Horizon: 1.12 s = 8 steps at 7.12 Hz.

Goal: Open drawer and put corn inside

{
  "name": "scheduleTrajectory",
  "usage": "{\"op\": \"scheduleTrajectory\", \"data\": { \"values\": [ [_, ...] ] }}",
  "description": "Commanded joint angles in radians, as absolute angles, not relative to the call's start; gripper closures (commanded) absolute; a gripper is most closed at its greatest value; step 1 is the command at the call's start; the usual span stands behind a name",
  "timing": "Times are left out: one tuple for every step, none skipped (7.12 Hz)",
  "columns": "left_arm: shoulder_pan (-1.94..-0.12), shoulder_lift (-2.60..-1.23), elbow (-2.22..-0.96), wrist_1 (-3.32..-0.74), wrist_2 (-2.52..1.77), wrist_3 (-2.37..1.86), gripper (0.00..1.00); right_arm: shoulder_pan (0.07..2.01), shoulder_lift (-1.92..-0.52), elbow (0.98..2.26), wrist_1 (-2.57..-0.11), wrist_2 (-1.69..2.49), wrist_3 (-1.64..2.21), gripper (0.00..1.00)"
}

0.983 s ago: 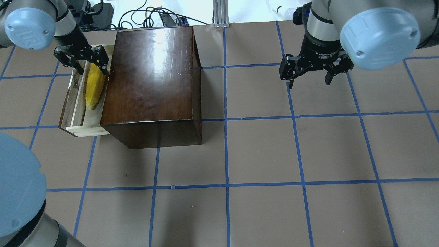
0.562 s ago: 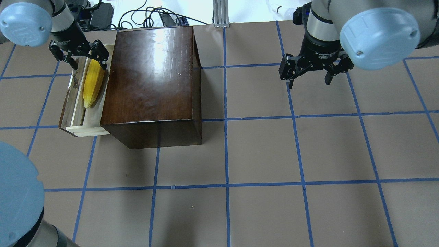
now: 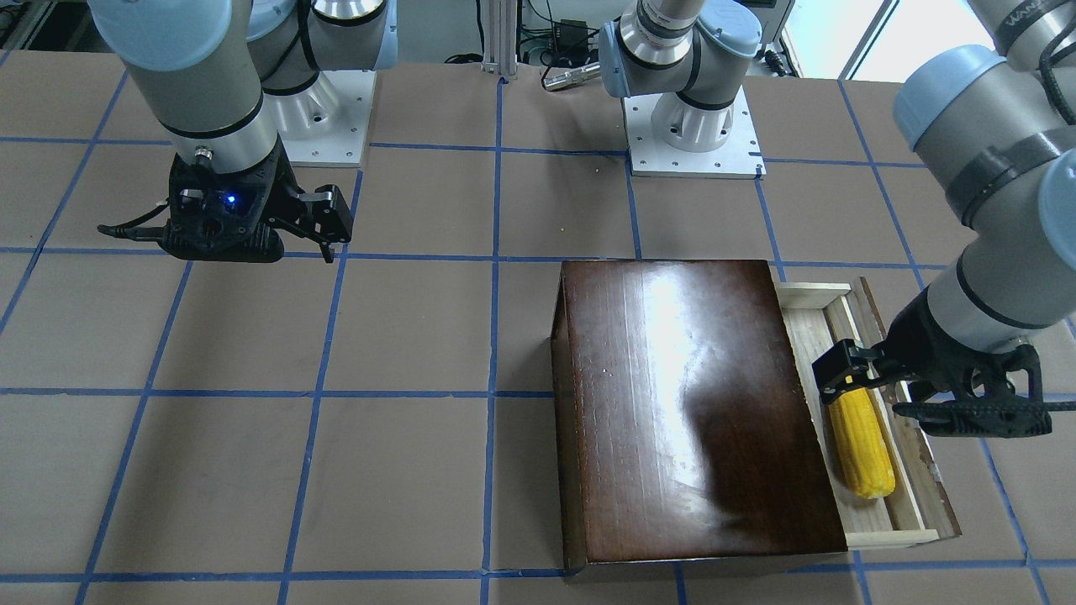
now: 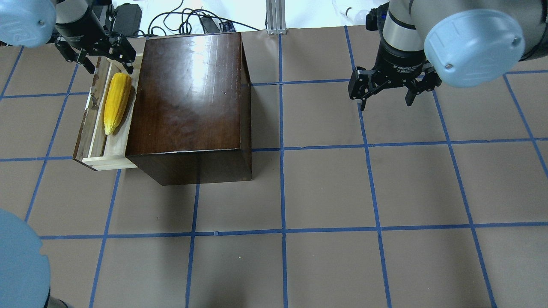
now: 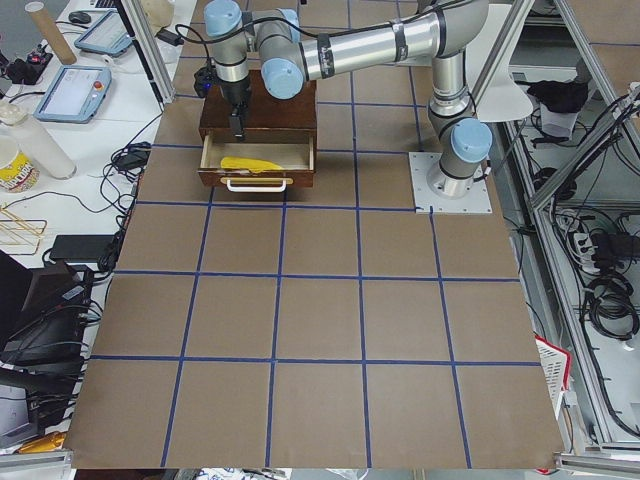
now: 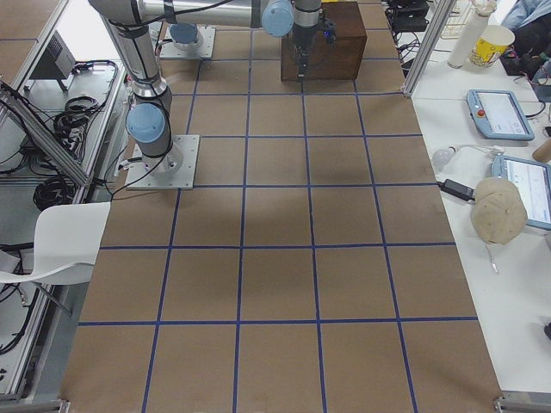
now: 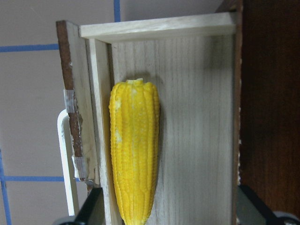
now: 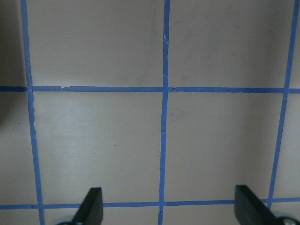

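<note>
The dark-brown box (image 4: 188, 98) stands at the table's far left, and it also shows in the front view (image 3: 689, 403). Its drawer (image 4: 114, 147) is pulled out to the left, with the whitish handle (image 7: 65, 159) on its front panel. The yellow corn (image 4: 115, 102) lies lengthwise in the drawer, as the front view (image 3: 862, 449) and the left wrist view (image 7: 135, 154) also show. My left gripper (image 4: 109, 65) is open and empty, above the drawer's far end, clear of the corn. My right gripper (image 4: 385, 100) is open and empty, above bare table at the far right.
Brown paper with a blue tape grid (image 4: 282, 231) covers the table. Cables and an aluminium post (image 4: 274, 17) sit past the far edge. Both arm bases (image 3: 693, 126) stand at the robot's side of the table.
My left gripper has lifted off the corn's thick end and drawn back toward the far edge. The corn stays lying in the drawer. The right arm has not moved.
</note>
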<state>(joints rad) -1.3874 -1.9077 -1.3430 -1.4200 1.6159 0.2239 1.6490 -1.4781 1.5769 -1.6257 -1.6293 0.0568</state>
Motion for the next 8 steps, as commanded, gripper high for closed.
{"op": "scheduleTrajectory", "data": {
  "values": [
    [-1.451, -1.856, -1.342, -1.459, 1.537, 0.216, 0.0, 1.649, -1.479, 1.577, -1.624, -1.629, 0.057, 0.0],
    [-1.468, -1.829, -1.342, -1.506, 1.536, 0.177, 0.0, 1.649, -1.479, 1.577, -1.626, -1.629, 0.057, 0.0],
    [-1.491, -1.804, -1.348, -1.56, 1.532, 0.084, 0.0, 1.649, -1.477, 1.577, -1.625, -1.629, 0.057, 0.0],
    [-1.518, -1.792, -1.356, -1.56, 1.539, 0.036, 0.0, 1.649, -1.477, 1.577, -1.624, -1.629, 0.057, 0.0],
    [-1.537, -1.786, -1.365, -1.566, 1.546, 0.025, 0.0, 1.649, -1.477, 1.577, -1.624, -1.629, 0.057, 0.0],
    [-1.542, -1.775, -1.388, -1.569, 1.561, 0.025, 0.0, 1.649, -1.479, 1.577, -1.624, -1.631, 0.057, 0.0],
    [-1.545, -1.767, -1.432, -1.566, 1.566, 0.023, 0.0, 1.649, -1.477, 1.577, -1.624, -1.629, 0.057, 0.0],
    [-1.545, -1.741, -1.471, -1.559, 1.563, 0.023, 0.0, 1.649, -1.477, 1.577, -1.624, -1.629, 0.057, 0.0]
  ]
}}
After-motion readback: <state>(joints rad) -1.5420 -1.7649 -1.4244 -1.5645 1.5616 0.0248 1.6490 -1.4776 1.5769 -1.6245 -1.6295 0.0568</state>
